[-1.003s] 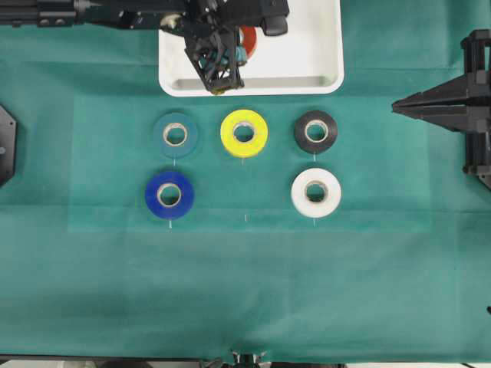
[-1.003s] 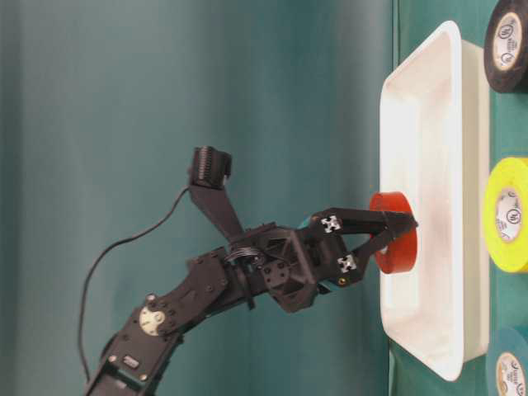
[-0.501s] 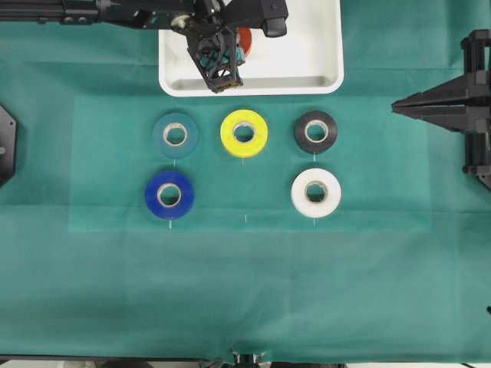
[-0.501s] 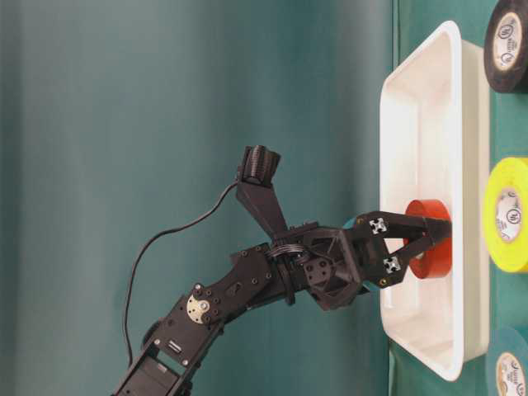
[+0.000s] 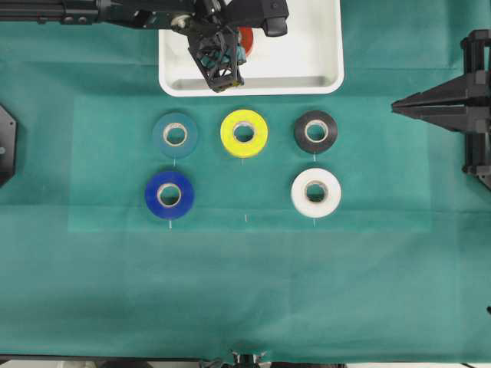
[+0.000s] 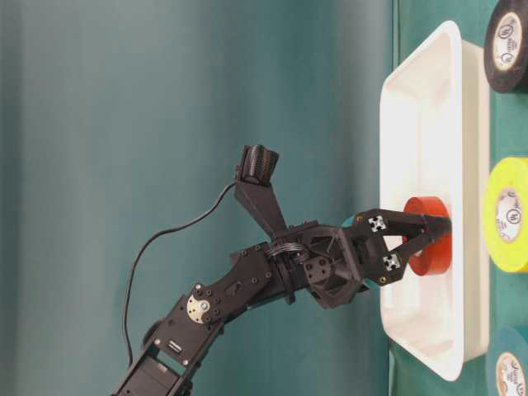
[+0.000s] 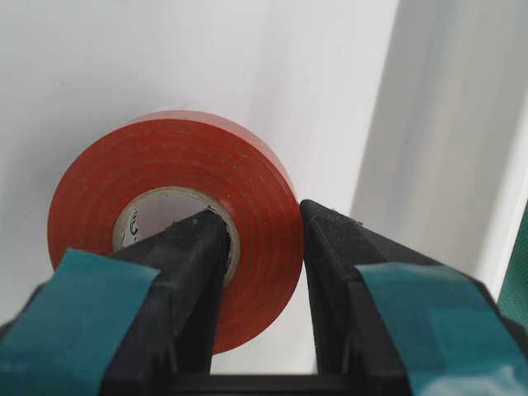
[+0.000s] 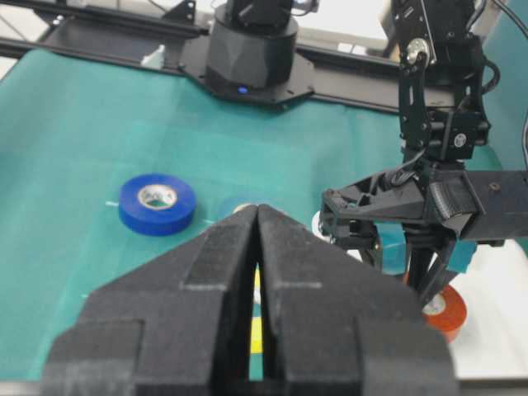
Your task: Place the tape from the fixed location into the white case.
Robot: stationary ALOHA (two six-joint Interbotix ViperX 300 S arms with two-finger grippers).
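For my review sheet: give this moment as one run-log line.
left gripper: shut on tape | tape: inside white case | right gripper: shut, idle

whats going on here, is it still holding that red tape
Yes. The left gripper is shut on the orange-red tape, one finger through the core and one outside the roll, holding it down inside the white case. It has not let go yet. The right gripper is shut and parked off to the side. Five other rolls lie on the green cloth.
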